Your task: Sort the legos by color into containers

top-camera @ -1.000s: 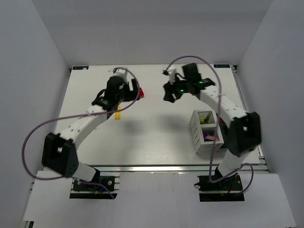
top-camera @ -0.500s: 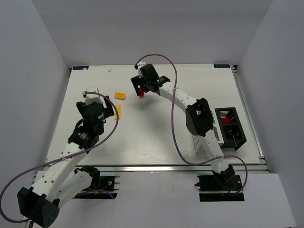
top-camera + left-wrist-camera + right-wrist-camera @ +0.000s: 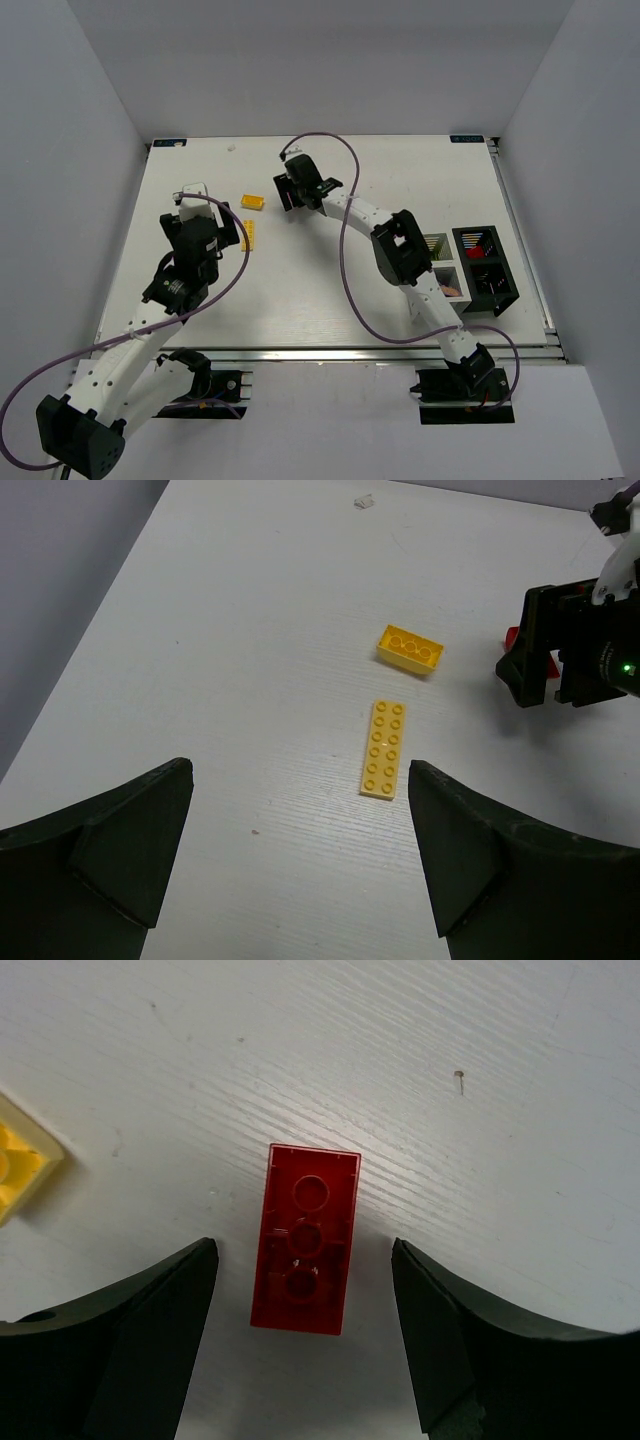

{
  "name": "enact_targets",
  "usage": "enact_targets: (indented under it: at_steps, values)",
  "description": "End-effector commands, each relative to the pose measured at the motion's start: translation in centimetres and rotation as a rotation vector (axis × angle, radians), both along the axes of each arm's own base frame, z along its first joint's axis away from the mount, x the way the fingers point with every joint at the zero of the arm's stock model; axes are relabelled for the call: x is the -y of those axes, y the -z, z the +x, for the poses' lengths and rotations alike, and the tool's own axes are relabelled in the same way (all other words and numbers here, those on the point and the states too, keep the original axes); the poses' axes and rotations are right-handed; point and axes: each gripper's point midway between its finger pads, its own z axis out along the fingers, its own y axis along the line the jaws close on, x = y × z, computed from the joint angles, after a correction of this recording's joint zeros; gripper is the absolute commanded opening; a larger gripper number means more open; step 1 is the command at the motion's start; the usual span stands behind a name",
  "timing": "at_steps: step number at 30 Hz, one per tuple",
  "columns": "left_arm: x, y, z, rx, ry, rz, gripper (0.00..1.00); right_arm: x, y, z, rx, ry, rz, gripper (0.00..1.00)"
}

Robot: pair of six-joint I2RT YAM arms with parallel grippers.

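The right tool (image 3: 303, 1260) has slid a little toward the left edge of the bench (image 3: 320, 290). It now hangs over the red lego (image 3: 305, 1252), fingers apart on either side with a gap to each. The left tool (image 3: 300, 770), now still, is spread wide too, facing a flat yellow plate (image 3: 385, 748) and a yellow brick (image 3: 410, 648) just beyond it. The containers (image 3: 478, 262) sit by the right edge.

From the left wrist we see only a sliver of the red brick (image 3: 512, 637) behind the right gripper (image 3: 548, 680) at three o'clock, the yellow brick (image 3: 18, 1165) is cut off at nine o'clock in the right wrist view, and overhead the right arm (image 3: 405, 255) covers part of the containers (image 3: 484, 259).
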Motion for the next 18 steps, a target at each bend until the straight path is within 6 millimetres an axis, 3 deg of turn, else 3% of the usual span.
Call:
enact_targets:
  at_steps: [1,4,7,9,10,13,14,15,16,18]
  values:
    - [-0.1,-0.7,-0.1,0.021,0.003,-0.005,0.98,-0.2,-2.6,2.4,0.094,0.064,0.055,0.74]
    - [-0.1,-0.5,-0.1,0.016,0.004,-0.002,0.98,-0.3,-1.9,2.4,0.087,0.059,0.052,0.7]
    - [-0.1,-0.5,-0.1,0.015,0.005,-0.001,0.98,-0.3,-1.5,2.5,0.078,0.058,0.063,0.6]
    - [0.0,-0.4,-0.1,0.016,0.006,-0.003,0.98,-0.3,-1.5,2.5,0.072,0.053,0.073,0.43]
    - [0.0,-0.3,0.0,0.012,0.009,-0.001,0.98,-0.4,-1.8,2.4,0.071,0.047,0.079,0.28]
    - [1.1,0.4,0.4,-0.009,0.065,-0.003,0.98,-0.1,-2.3,2.1,0.066,0.01,0.086,0.08]
    - [1.7,1.1,0.7,-0.033,0.089,0.0,0.97,-0.4,-5.3,2.0,0.101,-0.022,0.129,0.0]
    - [2.6,1.6,0.8,-0.055,0.135,-0.008,0.97,0.1,-5.3,1.6,0.091,-0.035,0.122,0.0]
    - [3.0,2.2,1.0,-0.079,0.153,-0.007,0.95,0.5,-8.8,1.6,0.131,-0.066,0.139,0.0]
    - [3.9,3.9,1.5,-0.155,0.183,-0.001,0.92,0.8,-11.4,0.0,0.097,-0.192,0.179,0.0]
